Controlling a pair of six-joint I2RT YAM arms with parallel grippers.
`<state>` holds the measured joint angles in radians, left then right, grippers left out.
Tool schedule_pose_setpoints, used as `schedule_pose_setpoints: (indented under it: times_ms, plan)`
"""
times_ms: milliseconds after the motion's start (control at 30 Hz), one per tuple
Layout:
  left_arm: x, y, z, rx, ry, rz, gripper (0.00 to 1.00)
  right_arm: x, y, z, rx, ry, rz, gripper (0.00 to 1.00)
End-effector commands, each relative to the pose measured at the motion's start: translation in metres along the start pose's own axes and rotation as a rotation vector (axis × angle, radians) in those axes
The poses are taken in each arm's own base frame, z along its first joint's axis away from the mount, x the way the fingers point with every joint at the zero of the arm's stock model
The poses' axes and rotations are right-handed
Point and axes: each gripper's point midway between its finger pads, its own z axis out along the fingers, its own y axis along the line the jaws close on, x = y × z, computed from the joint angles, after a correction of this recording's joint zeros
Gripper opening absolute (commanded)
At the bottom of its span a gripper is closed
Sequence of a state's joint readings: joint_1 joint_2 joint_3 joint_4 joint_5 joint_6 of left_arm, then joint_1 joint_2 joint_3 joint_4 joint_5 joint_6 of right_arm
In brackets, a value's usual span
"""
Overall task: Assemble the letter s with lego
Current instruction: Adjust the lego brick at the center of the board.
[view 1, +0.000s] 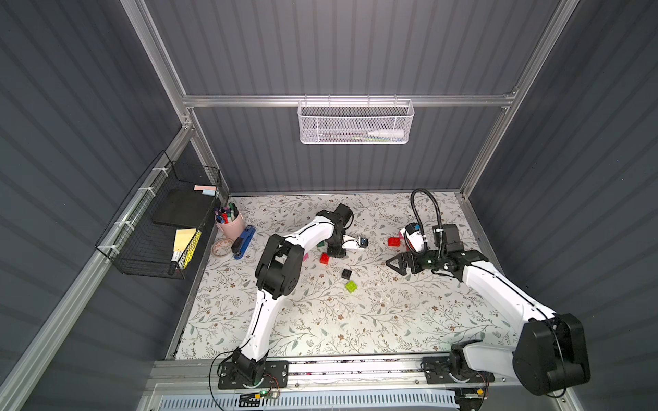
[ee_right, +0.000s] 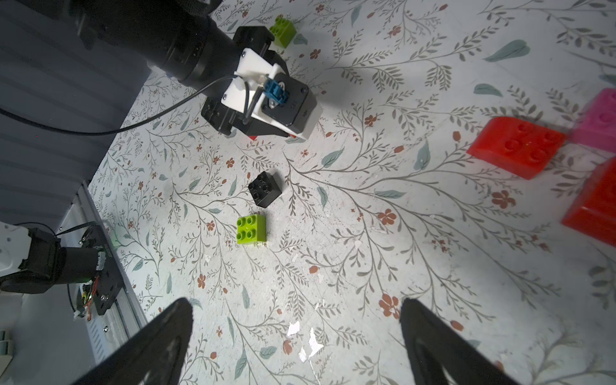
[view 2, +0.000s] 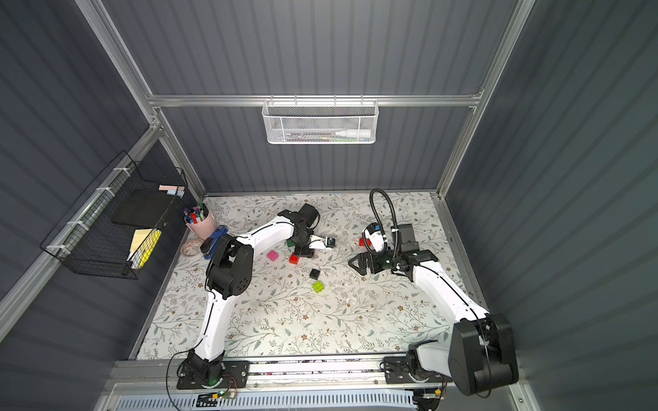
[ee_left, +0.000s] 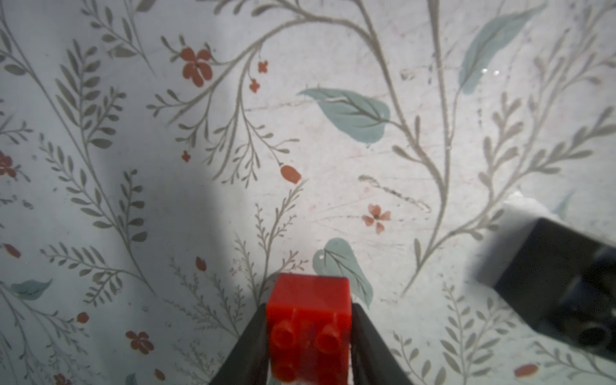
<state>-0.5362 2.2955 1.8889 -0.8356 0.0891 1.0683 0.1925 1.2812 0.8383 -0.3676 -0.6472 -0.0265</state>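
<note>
My left gripper point(ee_left: 309, 333) is shut on a red lego brick point(ee_left: 309, 320), one jaw pressed to each side, low over the table; in a top view the brick point(view 1: 324, 258) shows beside the gripper. A black brick point(view 1: 346, 273) and a lime green brick point(view 1: 351, 286) lie loose near the middle. A pink brick point(view 2: 273, 255) and a dark green brick point(view 2: 290, 243) sit by the left arm. My right gripper point(ee_right: 296, 306) is open and holds nothing, hovering right of them. Red point(ee_right: 516, 146) and pink point(ee_right: 600, 120) bricks lie near it.
A pink pen cup point(view 1: 229, 222), blue stapler point(view 1: 244, 242) and tape roll point(view 1: 220, 247) stand at the table's left edge. A black wire basket point(view 1: 160, 220) hangs on the left wall, a white mesh basket point(view 1: 356, 121) on the back wall. A gooseneck cable point(view 1: 427, 199) arches above the right wrist.
</note>
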Motion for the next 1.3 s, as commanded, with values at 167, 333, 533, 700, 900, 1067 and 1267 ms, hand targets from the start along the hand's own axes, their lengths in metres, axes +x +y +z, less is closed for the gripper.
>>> schedule_pose_setpoints:
  times_ms: [167, 333, 533, 700, 900, 1067, 1267]
  plan:
    - [-0.021, 0.004, 0.007, 0.044, -0.056, -0.056, 0.4, -0.02, 0.013, -0.002, -0.078, -0.039, -0.016, 0.99]
    - [-0.018, 0.006, 0.012, 0.041, -0.032, -0.054, 0.4, -0.022, 0.015, 0.002, -0.108, -0.029, -0.002, 0.99]
    - [-0.013, 0.009, 0.014, 0.032, -0.002, -0.052, 0.4, -0.022, 0.014, 0.006, -0.118, -0.021, 0.01, 0.99]
    - [-0.016, 0.009, 0.012, 0.029, -0.016, -0.055, 0.47, -0.022, 0.013, 0.006, -0.119, -0.019, 0.012, 0.99]
    - [-0.022, 0.016, 0.0, 0.001, -0.042, -0.083, 0.62, -0.024, 0.015, 0.004, -0.114, -0.017, 0.007, 0.99]
    - [-0.027, 0.026, -0.027, -0.064, -0.055, -0.172, 0.75, -0.029, 0.021, -0.002, -0.133, -0.033, 0.007, 0.99]
    - [-0.021, 0.023, -0.074, -0.164, -0.046, -0.456, 0.92, -0.035, 0.029, -0.005, -0.158, -0.059, 0.017, 0.99]
